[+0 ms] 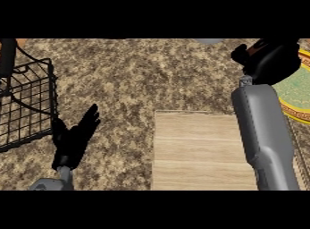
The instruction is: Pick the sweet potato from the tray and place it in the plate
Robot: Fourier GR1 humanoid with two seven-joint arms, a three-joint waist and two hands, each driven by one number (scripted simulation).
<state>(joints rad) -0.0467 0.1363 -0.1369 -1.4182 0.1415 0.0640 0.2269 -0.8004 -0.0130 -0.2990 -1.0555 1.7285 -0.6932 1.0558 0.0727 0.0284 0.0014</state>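
1. Presently, the right hand [268, 56] sits far right on the counter [157, 76], above the left rim of the plate [305, 89]; its fingers are curled together around something.
2. A small orange patch shows at the hand's upper edge, near the fingers; this looks like the sweet potato [252, 49], though most of it is hidden by the hand.
3. The plate has a yellow patterned rim and a green centre. The hand and the grey forearm [266, 134] cover its left part, so I cannot tell whether the sweet potato touches it.
4. The forearm runs from the near edge up across the right side of the wooden tray [197, 152], hiding that side. The part of the tray that shows is bare pale wood.
5. The left hand [75, 136] rests near left, fingers straight and apart, pointing up, holding nothing.
6. A black wire basket [18, 103] stands at the far left, just beside the left hand, apart from the tray.
7. A grey object [208, 41] shows partly at the far edge; unidentifiable.
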